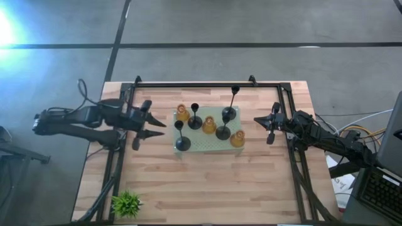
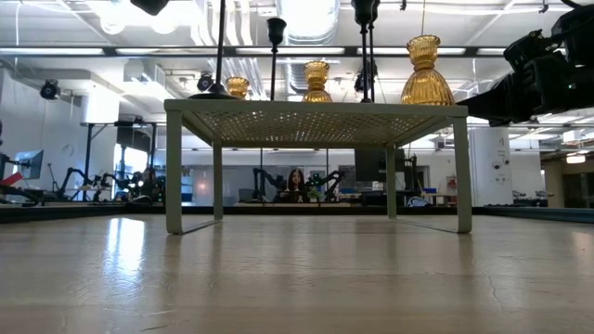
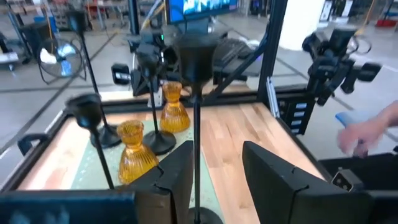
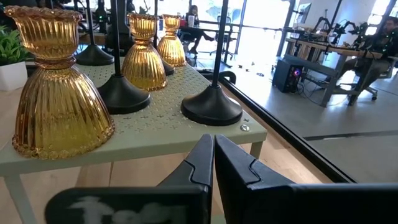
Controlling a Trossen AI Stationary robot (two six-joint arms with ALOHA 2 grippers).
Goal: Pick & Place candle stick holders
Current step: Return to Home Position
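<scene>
A pale green perforated stand [image 1: 202, 148] holds three amber holders [image 1: 182, 113] [image 1: 209, 124] [image 1: 237, 139] and four black stemmed holders [image 1: 195, 119] [image 1: 182, 142] [image 1: 223, 131] [image 1: 229, 110]. My left gripper [image 1: 163, 129] is open just left of the stand. In the left wrist view [image 3: 217, 149] the nearest black holder's stem [image 3: 197, 137] shows ahead, close to one finger, and the high view shows a gap. My right gripper [image 1: 257, 120] is shut and empty right of the stand, level with its top in the right wrist view [image 4: 213, 140].
A small green plant [image 1: 127, 203] stands at the table's near left corner. A black frame rail [image 1: 195, 84] runs along the table's far and side edges. A person's blurred hand [image 3: 367, 134] shows beyond the table's near side. Bare wood lies in front of the stand.
</scene>
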